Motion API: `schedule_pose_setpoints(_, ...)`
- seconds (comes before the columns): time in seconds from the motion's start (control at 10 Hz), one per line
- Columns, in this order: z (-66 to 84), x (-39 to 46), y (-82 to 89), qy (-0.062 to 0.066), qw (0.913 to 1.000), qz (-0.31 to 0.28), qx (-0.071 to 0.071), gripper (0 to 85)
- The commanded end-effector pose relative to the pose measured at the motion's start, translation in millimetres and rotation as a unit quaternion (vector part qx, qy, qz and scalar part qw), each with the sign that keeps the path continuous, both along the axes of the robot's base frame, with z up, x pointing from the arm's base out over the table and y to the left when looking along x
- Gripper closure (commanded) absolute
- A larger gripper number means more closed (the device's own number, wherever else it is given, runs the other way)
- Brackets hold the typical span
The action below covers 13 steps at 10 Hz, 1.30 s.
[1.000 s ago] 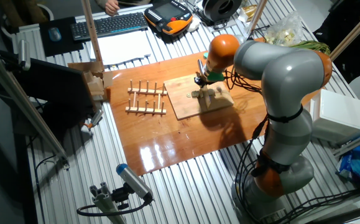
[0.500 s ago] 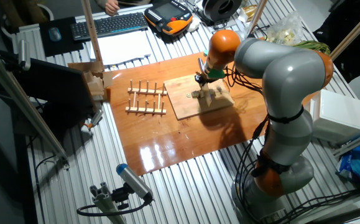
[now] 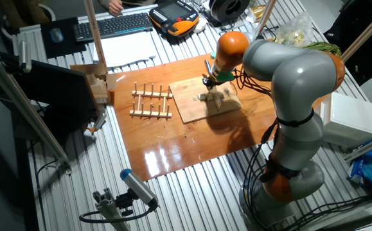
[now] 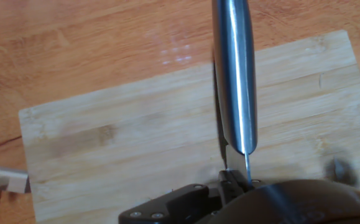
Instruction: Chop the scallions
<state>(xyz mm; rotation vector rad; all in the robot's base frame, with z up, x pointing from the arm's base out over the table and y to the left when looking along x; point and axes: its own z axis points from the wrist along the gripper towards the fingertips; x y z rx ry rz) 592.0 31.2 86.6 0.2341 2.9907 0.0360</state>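
My gripper [image 3: 212, 88] hangs over the pale wooden cutting board [image 3: 189, 102] on the brown tabletop, shut on a knife. In the hand view the steel knife handle [image 4: 234, 74] runs from my gripper [image 4: 232, 182] up across the cutting board [image 4: 117, 137], with the blade's edge down at the board. A short white scallion piece lies just left of the blade in the fixed view; none shows in the hand view. The blade and my hand hide the board under them.
A wooden peg rack [image 3: 151, 102] lies left of the board. Wooden blocks [image 3: 99, 83] stand at the tabletop's left corner. Long green stalks [image 3: 320, 46] and a plastic bag [image 3: 296, 29] lie at the back right. A keyboard [image 3: 115, 24] is at the back.
My hand and wrist have shifted very slightly back and up over the board. The board and rack have not moved.
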Motion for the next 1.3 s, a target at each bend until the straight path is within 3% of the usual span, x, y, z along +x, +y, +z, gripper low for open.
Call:
schedule_pose_setpoints(0.0, -1.3, 0.6, 0.1, -0.001, 1.0000, 0.000, 0.001, 85.0)
schedule_pose_setpoints(0.9, -14.7, 1.2, -4.1, -0.006, 1.0000, 0.003, 0.004, 85.0)
schedule_pose_setpoints(1.2, -23.8, 0.7, -3.2, -0.013, 0.9999, 0.002, -0.003, 85.0)
